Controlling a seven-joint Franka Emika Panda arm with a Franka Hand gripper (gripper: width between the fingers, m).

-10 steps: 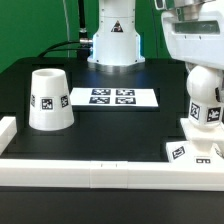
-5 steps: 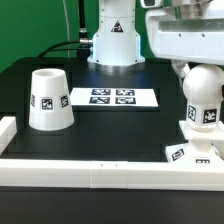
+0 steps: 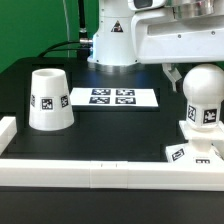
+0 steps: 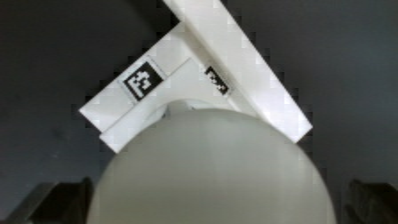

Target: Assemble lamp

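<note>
Bulb (image 3: 203, 100) stands upright on the base (image 3: 193, 152), three o'clock from the marker board (image 3: 112, 97). Gripper (image 4: 214, 198) hovers over it, fingers (image 4: 63, 200) spread wide either side, gripping nothing, probably to give the bulb clearance. Shade (image 3: 48, 100) sits at nine o'clock, not yet fitted.

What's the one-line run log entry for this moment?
lamp assembly | bulb upright on base | gripper open over bulb | shade standing apart, not mounted
</note>
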